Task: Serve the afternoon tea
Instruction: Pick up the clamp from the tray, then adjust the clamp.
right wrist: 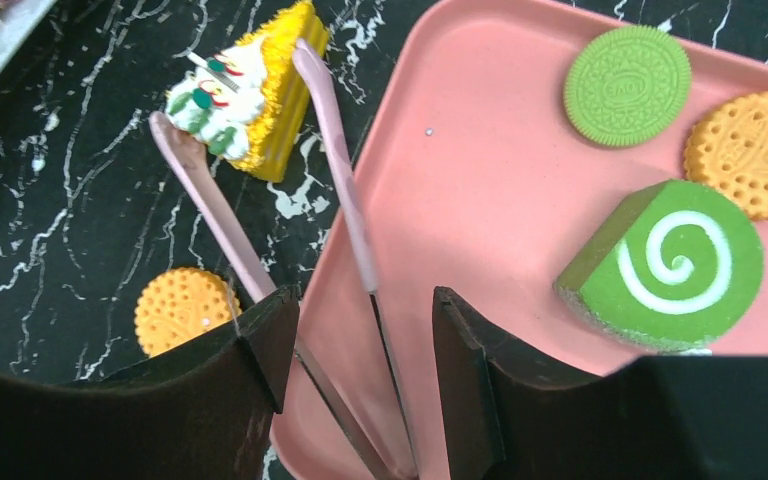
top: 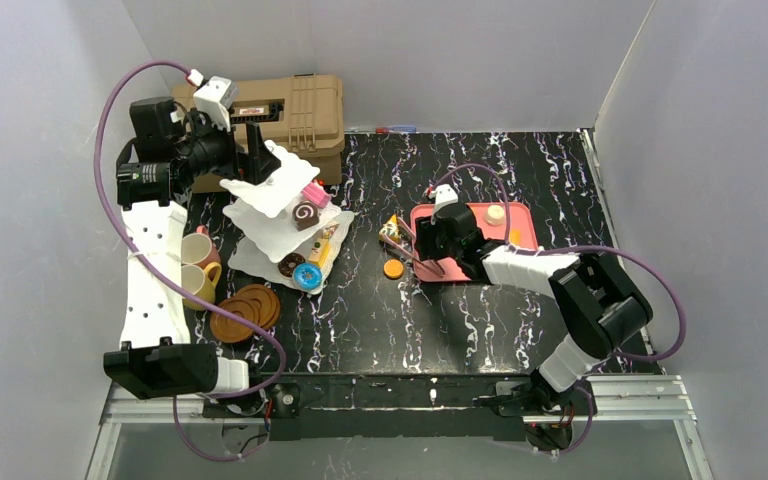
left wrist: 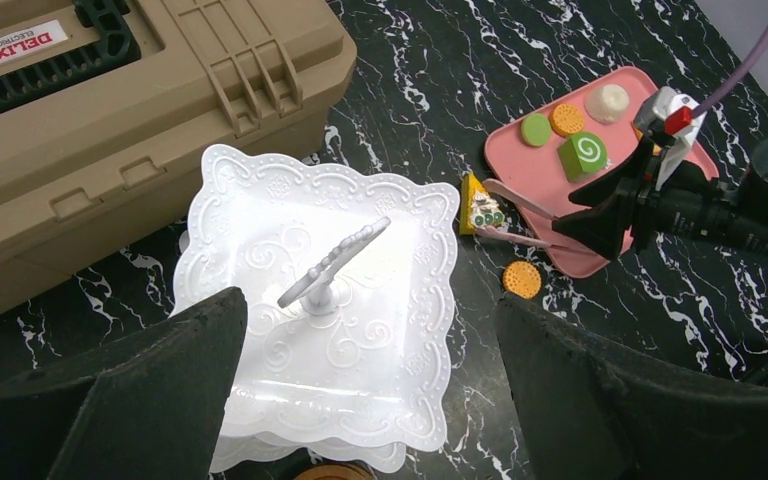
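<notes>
**A:** Entry, right side. What is your right pincer doing?

**B:** Your right pincer [right wrist: 360, 300] is still closing around the pink tongs [right wrist: 210, 200], and both blades run out between its fingers. The blade tips sit one on each side of the yellow cake slice [right wrist: 260, 110]. The slice lies on the black marbled counter [right wrist: 50, 220], between the pink tray [right wrist: 480, 200] and the white three-tier stand [top: 272, 185]. I cannot tell whether the blades press the slice.

**A:** Items close by?

**B:** One orange biscuit [right wrist: 182, 308] lies on the counter, just beside the nearer blade. On the tray are a green biscuit [right wrist: 627, 85], a second orange biscuit [right wrist: 755, 150] and a green swirl roll [right wrist: 670, 265]. The left wrist view also shows a cream dome piece [left wrist: 608, 100] toward the tray's far edge.

**A:** Left side?

**B:** Your left pincer [left wrist: 370, 300] stands wide open over the stand's top plate. In the wrist view its fingers show on either side of the loop handle [left wrist: 330, 265], apart from it.

**A:** Stand position and load?

**B:** The stand is at the left rear of the counter, just in front of the tan case [top: 290, 110]. The lower plates carry a pink piece [top: 313, 192], a brown swirl roll [top: 305, 213], a chocolate ring [top: 290, 265] and a blue ring [top: 308, 278]. The pink cup [top: 198, 247] and yellow cup [top: 200, 283] sit to the stand's left, close to your left arm. The brown saucers [top: 245, 310] overlap one another just in front of the stand.
</notes>
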